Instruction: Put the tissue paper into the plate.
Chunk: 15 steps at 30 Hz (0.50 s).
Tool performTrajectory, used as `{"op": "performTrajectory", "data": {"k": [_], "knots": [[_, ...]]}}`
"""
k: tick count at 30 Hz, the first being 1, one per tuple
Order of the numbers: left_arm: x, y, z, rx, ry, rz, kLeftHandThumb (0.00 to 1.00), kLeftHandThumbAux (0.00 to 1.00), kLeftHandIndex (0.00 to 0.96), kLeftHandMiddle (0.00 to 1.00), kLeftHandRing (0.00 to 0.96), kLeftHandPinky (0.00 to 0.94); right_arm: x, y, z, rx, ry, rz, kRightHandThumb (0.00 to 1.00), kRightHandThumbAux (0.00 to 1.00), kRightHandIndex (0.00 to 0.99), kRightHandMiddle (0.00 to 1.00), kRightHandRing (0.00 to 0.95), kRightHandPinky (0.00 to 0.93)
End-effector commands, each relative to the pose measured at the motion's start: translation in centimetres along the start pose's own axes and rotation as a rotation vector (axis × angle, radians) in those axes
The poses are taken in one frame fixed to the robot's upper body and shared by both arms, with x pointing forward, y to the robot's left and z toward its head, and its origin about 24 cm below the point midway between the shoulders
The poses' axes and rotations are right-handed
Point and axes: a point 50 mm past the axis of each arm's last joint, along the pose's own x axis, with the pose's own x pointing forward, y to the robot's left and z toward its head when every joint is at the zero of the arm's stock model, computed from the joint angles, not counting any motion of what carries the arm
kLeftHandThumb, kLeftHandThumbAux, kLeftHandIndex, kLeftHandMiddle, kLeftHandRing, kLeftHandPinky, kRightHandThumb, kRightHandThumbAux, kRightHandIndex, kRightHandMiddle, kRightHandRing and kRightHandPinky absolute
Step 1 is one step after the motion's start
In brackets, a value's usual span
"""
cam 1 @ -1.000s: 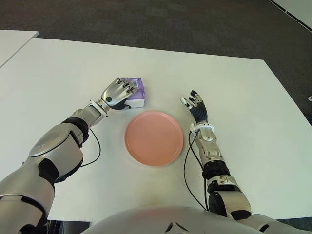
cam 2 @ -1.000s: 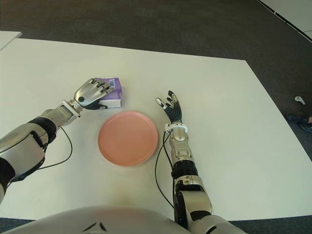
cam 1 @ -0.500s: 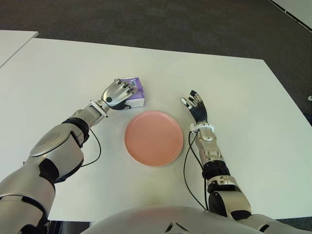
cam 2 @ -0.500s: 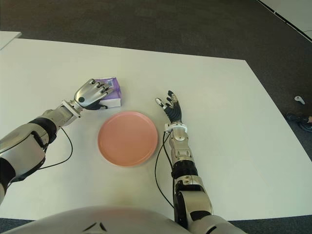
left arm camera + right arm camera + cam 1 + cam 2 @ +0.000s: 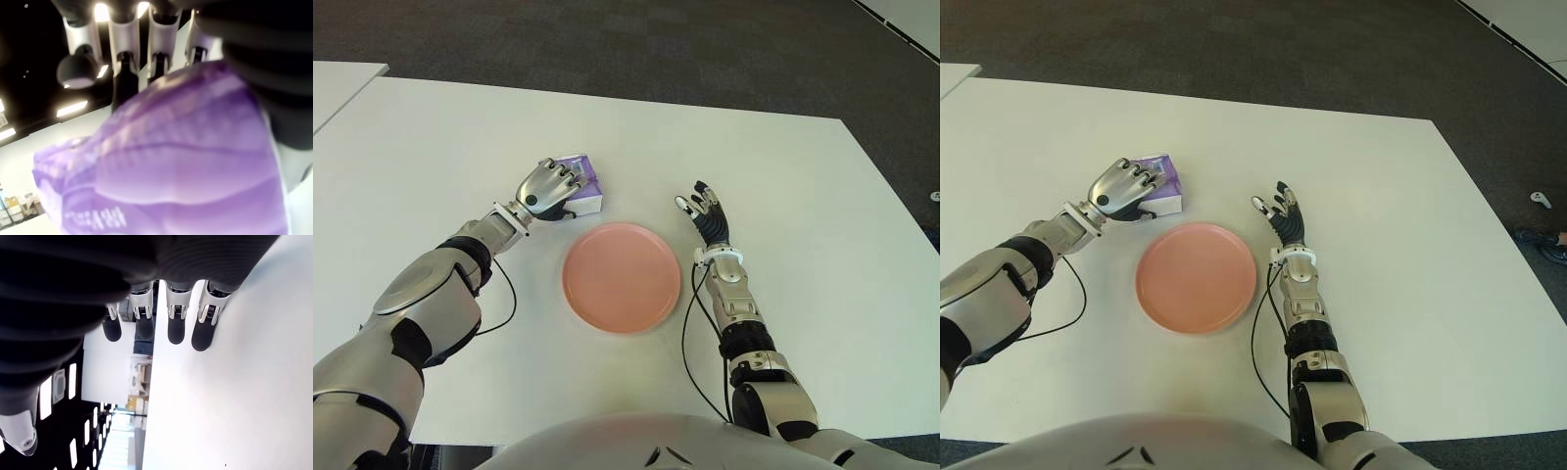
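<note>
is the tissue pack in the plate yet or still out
Out. The tissue pack sits on the table beyond the empty pink plate, with the left hand closed over it.

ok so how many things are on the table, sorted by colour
purple: 1, the tissue pack, under the left hand
pink: 1, the plate
total: 2 things on the white table; the right hand shows open, right of the plate, holding nothing
</note>
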Motion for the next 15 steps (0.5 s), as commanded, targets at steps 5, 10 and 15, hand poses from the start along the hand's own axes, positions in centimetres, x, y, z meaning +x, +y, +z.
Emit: {"op": "performTrajectory", "data": {"k": [5, 10, 15], "knots": [[0.0, 0.4, -0.6, -0.065, 0.047, 0.034, 0.735, 0.703, 0.44, 0.846, 0.844, 0.839, -0.8, 0.1, -2.5, 0.004, 0.125, 0.009, 0.143, 0.567, 0.098, 0.095, 0.085, 0.116], [1.8, 2.6, -2.7, -0.105, 0.078, 0.174, 0.739, 0.702, 0.441, 0.843, 0.842, 0.836, -0.7, 0.0, -2.5, 0.005, 0.125, 0.007, 0.148, 0.565, 0.101, 0.097, 0.086, 0.119], [3.1, 4.4, -4.5, -0.17, 0.16, 0.268, 0.74, 0.701, 0.441, 0.844, 0.842, 0.835, -0.7, 0.1, -2.4, 0.007, 0.122, 0.009, 0.152, 0.565, 0.101, 0.097, 0.087, 0.121]]}}
